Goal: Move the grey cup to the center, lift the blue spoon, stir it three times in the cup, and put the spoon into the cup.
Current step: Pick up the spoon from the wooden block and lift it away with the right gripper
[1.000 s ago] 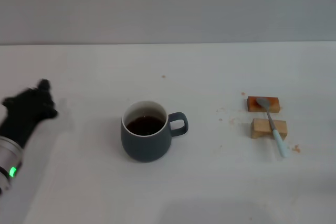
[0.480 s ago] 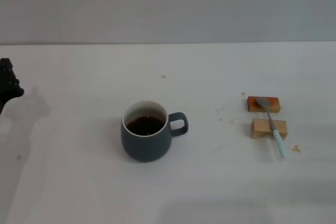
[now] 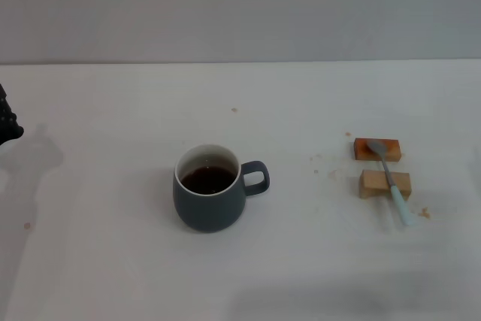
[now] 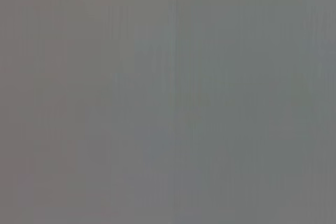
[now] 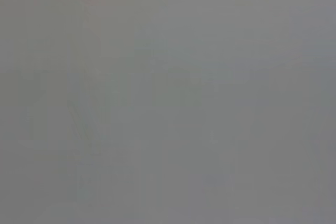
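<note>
Nearest the robot on the white desk [image 3: 120, 276] stands the grey cup [image 3: 211, 198], a squat rounded dark blue-grey ceramic mug with a white inside. It is upright and holds dark brown liquid. Its loop handle points toward the robot's right. Nothing touches the cup.

Well to the right of the cup lies the blue spoon [image 3: 391, 178], a small slim spoon with a grey metal bowl and neck and a pale light-blue handle. It rests across two small wooden blocks. The handle end overhangs the near pale wooden block [image 3: 384, 184] and points toward the robot. The metal bowl lies on the far reddish-brown wooden block [image 3: 376, 149]. A few small brown crumbs [image 3: 424, 213] lie on the desk around the blocks.

At the left edge of the head view, farther back than the cup, only a black tip of the left gripper [image 3: 6, 119] shows. It is well apart from the cup, which lies far to its right, and the spoon lies farther right again. Whether the left gripper's fingers are open or closed cannot be told. The right gripper is out of sight. Both wrist views show only a plain grey field.
</note>
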You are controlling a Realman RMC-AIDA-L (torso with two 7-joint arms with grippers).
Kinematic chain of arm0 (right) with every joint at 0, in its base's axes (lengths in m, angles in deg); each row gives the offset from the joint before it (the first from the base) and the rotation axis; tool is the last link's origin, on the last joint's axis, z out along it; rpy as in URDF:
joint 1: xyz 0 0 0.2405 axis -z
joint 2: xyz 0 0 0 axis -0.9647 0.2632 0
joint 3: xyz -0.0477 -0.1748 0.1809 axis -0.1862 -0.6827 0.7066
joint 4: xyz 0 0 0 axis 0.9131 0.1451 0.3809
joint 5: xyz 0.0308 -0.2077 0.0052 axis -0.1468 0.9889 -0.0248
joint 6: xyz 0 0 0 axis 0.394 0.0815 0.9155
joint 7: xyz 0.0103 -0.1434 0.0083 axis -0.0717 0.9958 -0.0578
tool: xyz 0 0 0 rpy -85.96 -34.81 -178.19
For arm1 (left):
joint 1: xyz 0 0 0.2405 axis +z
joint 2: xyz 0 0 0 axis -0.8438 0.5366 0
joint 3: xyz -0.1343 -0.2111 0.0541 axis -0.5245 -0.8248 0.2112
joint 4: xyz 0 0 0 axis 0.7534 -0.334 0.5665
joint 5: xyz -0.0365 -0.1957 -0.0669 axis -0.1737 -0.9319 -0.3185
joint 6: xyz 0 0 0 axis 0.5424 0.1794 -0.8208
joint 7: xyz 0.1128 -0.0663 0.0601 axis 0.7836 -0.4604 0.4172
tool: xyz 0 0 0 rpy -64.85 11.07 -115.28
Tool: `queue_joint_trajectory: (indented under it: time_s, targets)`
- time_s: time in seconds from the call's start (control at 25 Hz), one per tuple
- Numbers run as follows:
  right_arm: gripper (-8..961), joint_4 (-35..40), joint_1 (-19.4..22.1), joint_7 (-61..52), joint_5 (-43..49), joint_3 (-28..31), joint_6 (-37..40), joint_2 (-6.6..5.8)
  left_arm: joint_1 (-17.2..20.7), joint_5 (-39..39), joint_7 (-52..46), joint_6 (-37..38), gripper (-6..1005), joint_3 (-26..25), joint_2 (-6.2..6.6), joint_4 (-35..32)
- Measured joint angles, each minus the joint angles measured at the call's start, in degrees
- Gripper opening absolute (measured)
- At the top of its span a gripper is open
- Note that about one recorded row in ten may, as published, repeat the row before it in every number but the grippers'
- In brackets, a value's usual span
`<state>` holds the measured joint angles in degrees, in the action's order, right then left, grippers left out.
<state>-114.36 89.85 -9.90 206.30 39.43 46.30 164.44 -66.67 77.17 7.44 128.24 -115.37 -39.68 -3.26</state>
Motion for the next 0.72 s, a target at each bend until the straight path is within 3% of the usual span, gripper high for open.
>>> queue_joint_trajectory:
  time_s: [0.28, 0.72]
  targets:
    - [720, -1.8, 1.4, 0.0, -0.1, -7.8, 0.0, -0.08, -0.1, 0.0, 0.9, 0.1, -2, -0.1, 0.12, 0.0]
    - [706, -1.9, 3.3, 0.0, -1.4, -14.9, 0.4, -0.25, 0.1, 0.1, 2.1, 0.2, -2, -0.1, 0.08, 0.4]
